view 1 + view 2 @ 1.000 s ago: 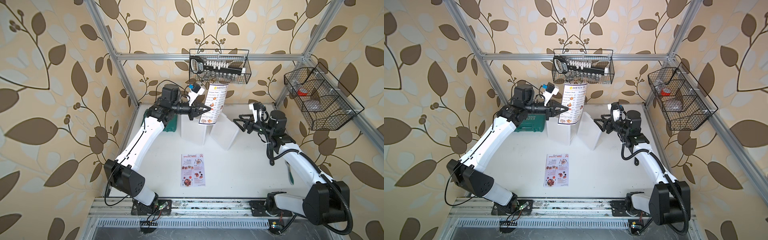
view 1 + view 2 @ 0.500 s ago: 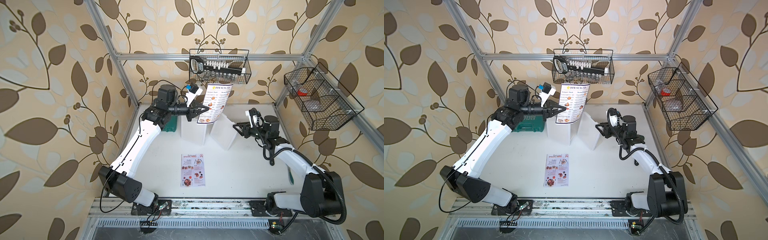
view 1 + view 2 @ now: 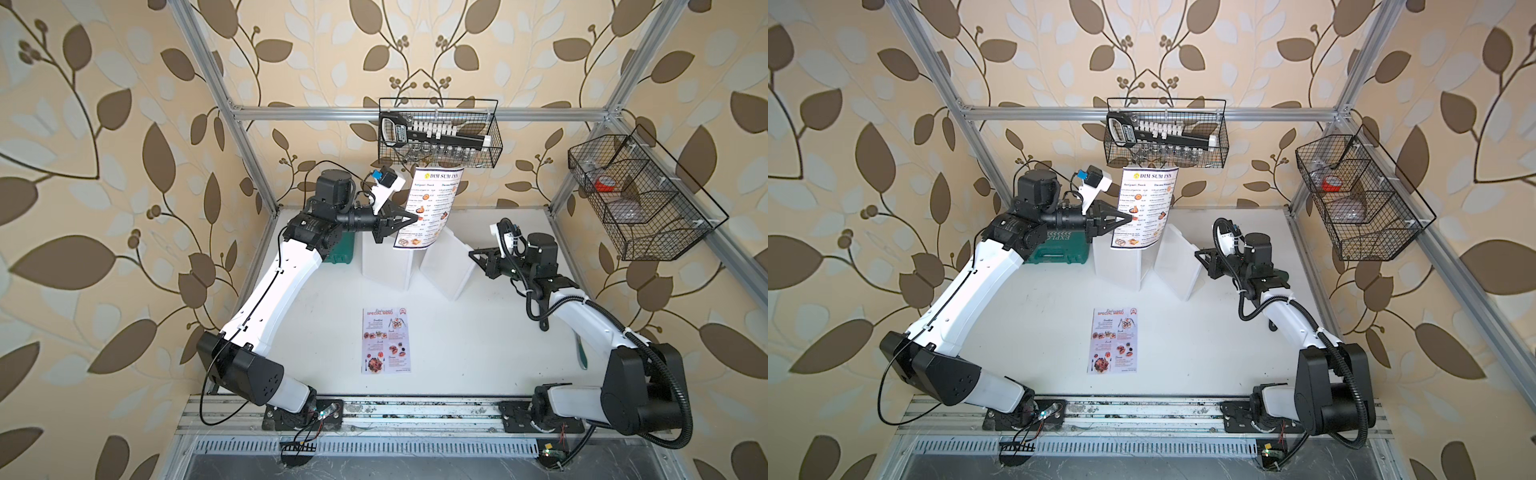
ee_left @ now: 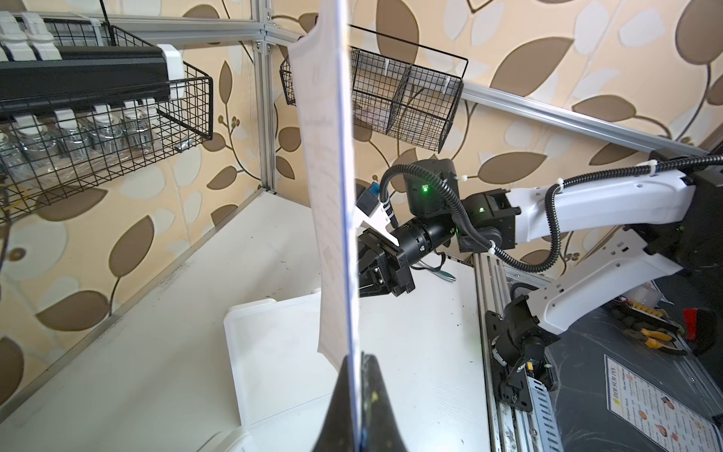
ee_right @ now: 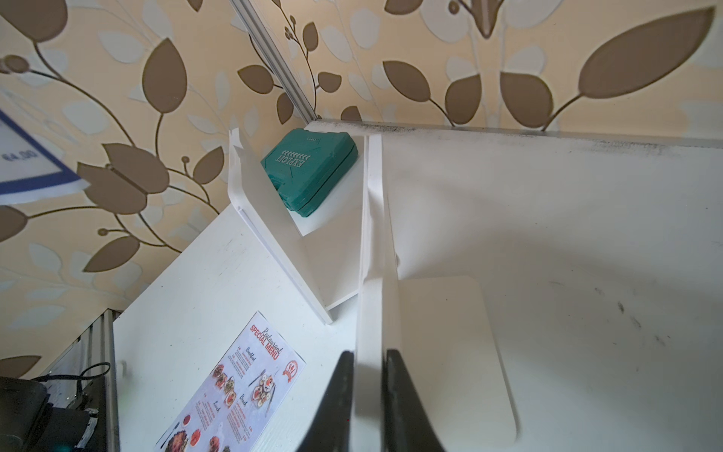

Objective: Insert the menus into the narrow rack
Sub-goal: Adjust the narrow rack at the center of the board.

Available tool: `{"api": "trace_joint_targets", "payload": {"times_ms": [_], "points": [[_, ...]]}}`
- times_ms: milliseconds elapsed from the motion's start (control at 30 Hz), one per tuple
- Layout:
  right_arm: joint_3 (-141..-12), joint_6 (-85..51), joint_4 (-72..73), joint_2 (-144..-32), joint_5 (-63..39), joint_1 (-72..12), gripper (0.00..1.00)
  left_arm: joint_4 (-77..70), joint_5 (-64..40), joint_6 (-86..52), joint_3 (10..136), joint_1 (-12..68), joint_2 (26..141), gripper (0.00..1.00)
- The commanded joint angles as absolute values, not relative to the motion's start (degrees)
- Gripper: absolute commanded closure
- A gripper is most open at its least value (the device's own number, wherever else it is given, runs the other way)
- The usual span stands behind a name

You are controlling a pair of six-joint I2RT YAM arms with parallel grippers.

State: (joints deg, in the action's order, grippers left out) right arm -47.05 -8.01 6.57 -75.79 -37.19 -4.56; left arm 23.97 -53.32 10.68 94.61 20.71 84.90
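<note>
1. One navy-bordered "Dim Sum Inn" paper menu (image 3: 434, 208), clamped in left tool (image 3: 415, 219), hangs above white plastic rack (image 3: 384, 266).
2. Right tool (image 5: 369, 358) pinches a rack wall.
3. White-pink "Special Menu" sheet (image 3: 388, 340) lies on worktop (image 3: 478, 345).

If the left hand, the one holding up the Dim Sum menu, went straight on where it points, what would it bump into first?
Probably the right hand, facing it from across the white rack. The left hand points over the rack, its Dim Sum Inn menu leading; depth is unclear.
</note>
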Motion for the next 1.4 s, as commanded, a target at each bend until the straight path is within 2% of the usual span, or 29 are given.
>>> {"api": "trace_joint_targets", "payload": {"times_ms": [0,300,533,867,1000,1167,1267,1367], "points": [[-48.39,-4.54,1.69,-73.37,-39.24,-3.99,0.87,23.51,-53.28,11.82,94.88,21.09,83.31,1.00],[-52.38,5.71,-11.51,-71.26,-45.53,-2.46,0.92,23.65,-53.39,12.37,94.52,21.09,83.06,1.00],[-49.02,12.22,-15.21,-65.78,-47.11,-2.37,0.95,23.61,-54.35,12.32,94.70,21.09,83.06,1.00],[-50.97,12.35,-18.05,-71.83,-46.76,0.61,0.83,22.97,-55.63,11.65,94.49,21.09,83.09,1.00],[-50.30,11.28,-15.72,-70.43,-47.43,1.41,0.71,23.17,-56.03,11.56,94.27,21.09,83.44,1.00],[-49.06,9.14,-13.12,-64.86,-48.78,2.92,0.46,23.03,-56.73,11.69,94.64,21.09,84.27,1.00],[-50.06,7.32,-11.60,-62.69,-48.75,3.29,0.37,22.71,-57.63,11.69,95.53,21.09,85.47,1.00],[-53.90,6.37,-11.77,-63.93,-49.68,3.27,0.34,22.98,-58.54,11.43,97.61,21.09,87.73,1.00]]}}
